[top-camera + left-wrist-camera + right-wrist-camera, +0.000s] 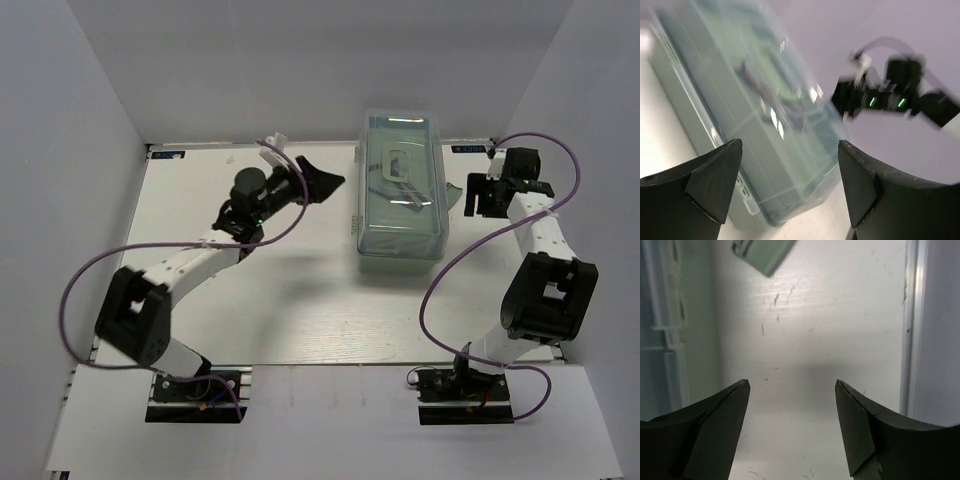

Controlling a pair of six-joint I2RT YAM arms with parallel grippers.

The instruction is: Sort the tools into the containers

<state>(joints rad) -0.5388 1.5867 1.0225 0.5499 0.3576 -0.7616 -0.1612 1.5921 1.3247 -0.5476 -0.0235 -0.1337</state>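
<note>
The pale-green toolbox stands shut at the back middle of the table, its translucent lid and handle on top. It fills the left wrist view, blurred. No loose tools show; dark shapes inside are too dim to name. My left gripper is open and empty, left of the box, pointing at it. My right gripper is open and empty, just right of the box, over bare table; the box wall is at the left of the right wrist view.
White walls close in the table on the left, back and right. A raised rail runs along the table's right edge beside my right gripper. The right arm shows beyond the box in the left wrist view.
</note>
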